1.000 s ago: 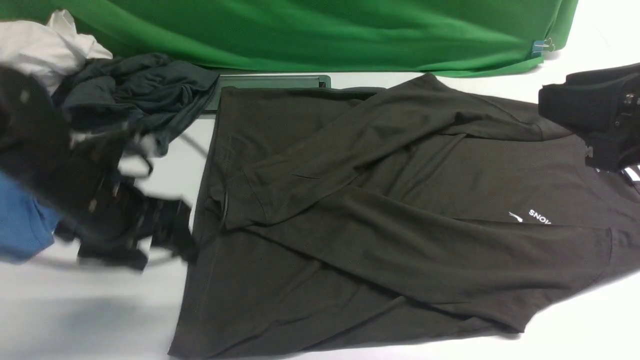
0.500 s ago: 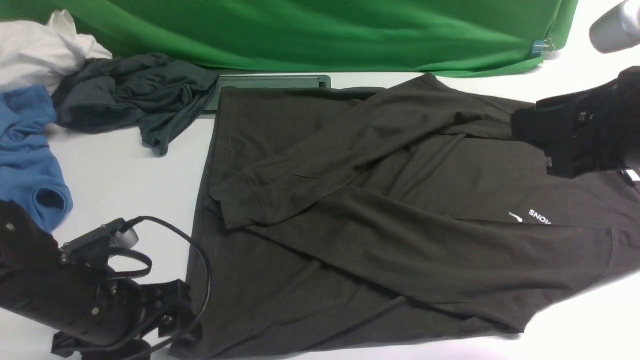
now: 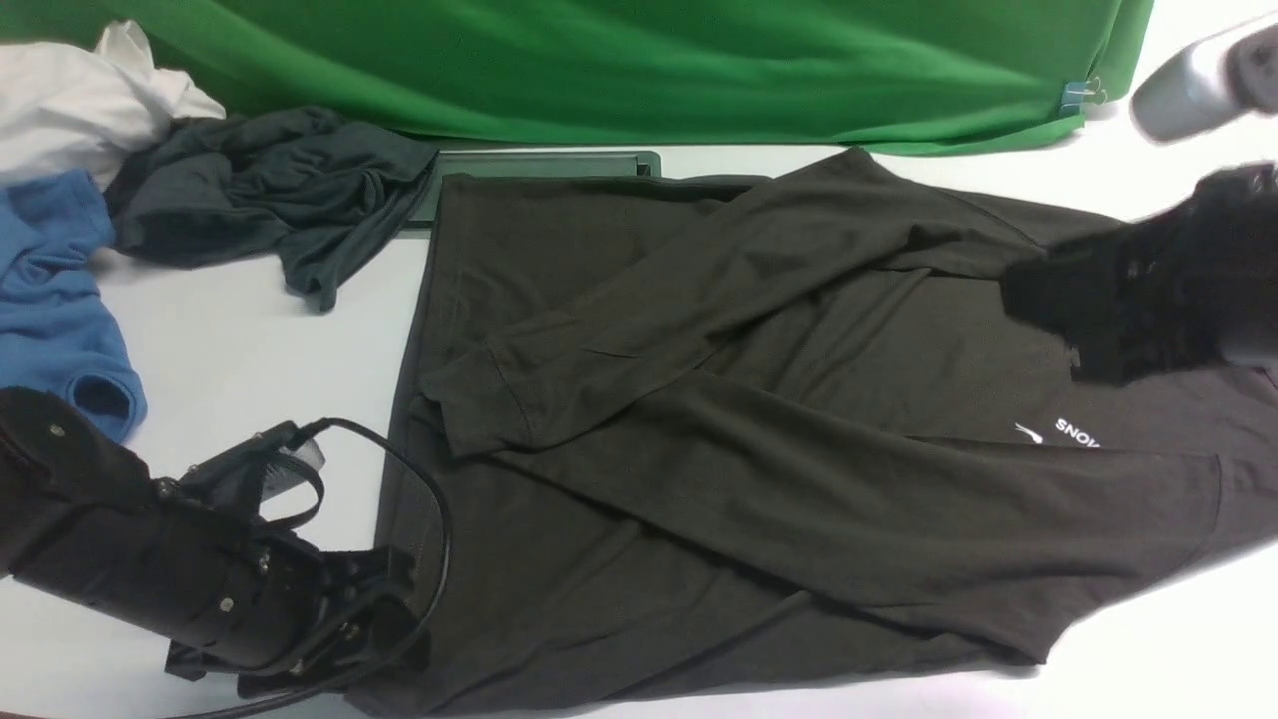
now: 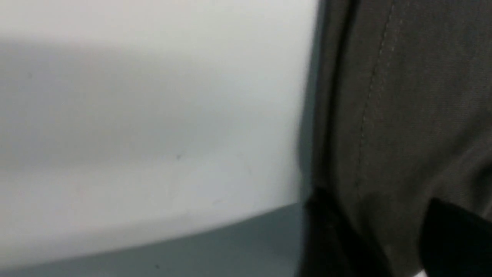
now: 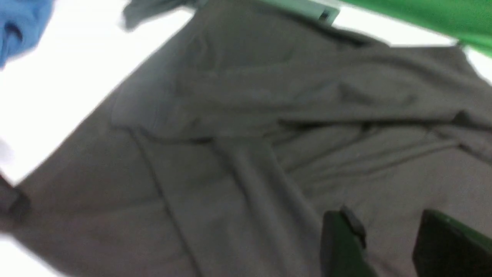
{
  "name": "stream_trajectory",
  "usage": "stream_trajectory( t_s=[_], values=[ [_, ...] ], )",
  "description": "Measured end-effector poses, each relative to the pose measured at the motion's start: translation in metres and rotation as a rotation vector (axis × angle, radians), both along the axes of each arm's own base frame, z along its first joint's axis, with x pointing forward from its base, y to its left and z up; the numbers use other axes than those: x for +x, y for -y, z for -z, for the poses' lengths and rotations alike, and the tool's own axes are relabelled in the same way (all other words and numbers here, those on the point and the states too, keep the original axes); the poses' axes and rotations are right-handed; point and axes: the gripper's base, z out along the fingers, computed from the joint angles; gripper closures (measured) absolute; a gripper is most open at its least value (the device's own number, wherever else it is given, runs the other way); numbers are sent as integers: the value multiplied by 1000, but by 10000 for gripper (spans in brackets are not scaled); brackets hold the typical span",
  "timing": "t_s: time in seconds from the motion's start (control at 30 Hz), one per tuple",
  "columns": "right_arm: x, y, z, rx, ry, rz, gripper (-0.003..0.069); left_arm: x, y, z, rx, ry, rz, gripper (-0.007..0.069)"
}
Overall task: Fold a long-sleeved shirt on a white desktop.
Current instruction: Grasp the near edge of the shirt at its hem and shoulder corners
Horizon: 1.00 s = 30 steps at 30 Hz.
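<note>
The long-sleeved shirt (image 3: 759, 479) lies flat on the white desktop (image 3: 250, 340), hem to the left, both sleeves crossed over the body, white lettering (image 3: 1076, 432) at the right. My left gripper (image 3: 399, 619) is low at the hem's near left corner. In the left wrist view (image 4: 378, 200) its fingers stand apart with the stitched hem (image 4: 415, 96) lying between them. My right gripper (image 3: 1038, 300), blurred, hovers over the chest near the collar. The right wrist view shows it (image 5: 384, 215) open above the fabric (image 5: 269, 115), gripping nothing.
A charcoal-grey garment (image 3: 270, 190), a blue garment (image 3: 50, 300) and a white cloth (image 3: 80, 90) lie heaped at the far left. The grey cable hatch (image 3: 544, 160) sits behind the shirt, under the green backdrop (image 3: 649, 60). A cable loops beside my left gripper.
My left arm has swung toward the near table edge, then edged right onto the hem corner. My right gripper has slid left across the upper chest.
</note>
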Motion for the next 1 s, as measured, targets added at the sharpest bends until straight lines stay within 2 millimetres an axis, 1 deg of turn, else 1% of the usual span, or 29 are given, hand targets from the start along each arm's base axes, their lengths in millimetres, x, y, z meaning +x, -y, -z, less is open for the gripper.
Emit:
stream_trajectory(
  t_s=[0.07, 0.1, 0.13, 0.2, 0.27, 0.3, 0.33, 0.4, 0.47, 0.5, 0.57, 0.67, 0.77, 1.0],
  values=[
    [-3, 0, 8, -49, -53, -33, 397, 1, -1, 2, 8, 7, 15, 417],
    [-3, 1, 9, -57, -62, -40, 397, 1, -1, 2, 10, 10, 17, 440],
    [-6, 2, 18, -106, -96, -72, 397, 2, -1, 2, 14, 11, 18, 517],
    [-12, 4, 36, -214, -138, -142, 397, 2, -1, 3, 16, 10, 21, 584],
    [-16, 4, 47, -300, -134, -203, 396, 2, -1, 3, 15, 9, 22, 596],
    [-21, 3, 57, -388, -120, -269, 386, 2, -1, 3, 14, 7, 22, 597],
    [-21, 3, 58, -400, -113, -278, 386, 2, -1, 3, 14, 7, 22, 596],
    [-29, 2, 76, -551, -62, -388, 359, 2, -1, 3, 13, 7, 22, 596],
    [-35, 3, 92, -637, -32, -443, 335, 2, -1, 3, 10, 4, 22, 596],
    [-36, 3, 94, -644, -29, -452, 333, 2, -1, 3, 10, 4, 22, 596],
    [-44, 5, 118, -717, 6, -524, 295, 2, 0, 4, 7, 3, 25, 596],
    [-45, 5, 131, -730, 19, -550, 274, 1, 0, 3, 6, 3, 30, 596],
    [-41, 2, 138, -736, 19, -562, 256, 1, 0, 3, 5, 3, 32, 596],
    [-34, -2, 159, -755, -58, -598, 230, 1, 0, 4, 3, 2, 31, 596]
  ],
)
